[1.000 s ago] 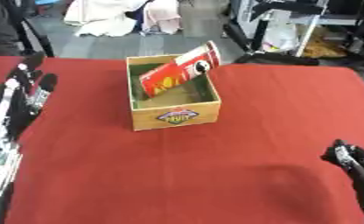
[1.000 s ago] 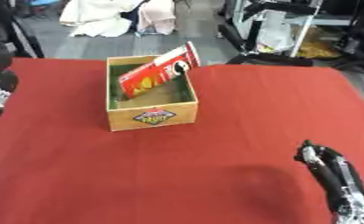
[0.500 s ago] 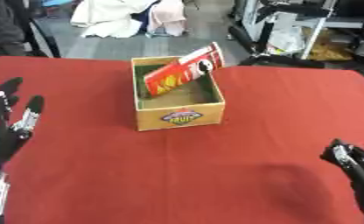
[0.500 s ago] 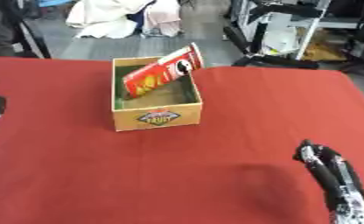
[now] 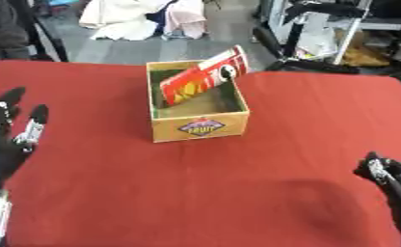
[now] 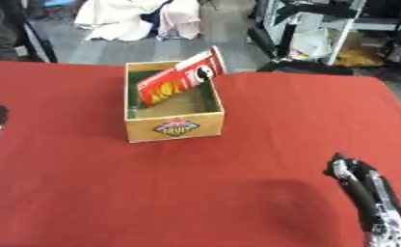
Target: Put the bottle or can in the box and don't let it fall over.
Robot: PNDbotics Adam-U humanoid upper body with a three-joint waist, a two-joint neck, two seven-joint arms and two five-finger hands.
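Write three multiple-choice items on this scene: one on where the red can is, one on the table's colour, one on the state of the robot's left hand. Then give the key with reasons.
1. Where is the red cylindrical snack can?
A. Flat on the cloth beside the box
B. Inside the small open cardboard box, leaning with its top over the far right rim
C. Held in the right robot hand

2. What colour is the table covering?
A. Red
B. Blue
C. White

3. How is the left robot hand?
A. Curled round the can
B. Open, fingers straight, holding nothing
C. Pressing on the box

Key: 1 B, the can rests tilted inside the box, not upright. 2 A, the cloth is red throughout. 3 B, the hand sits at the left edge, fingers extended, apart from the box. The right robot hand is at the lower right, also empty.
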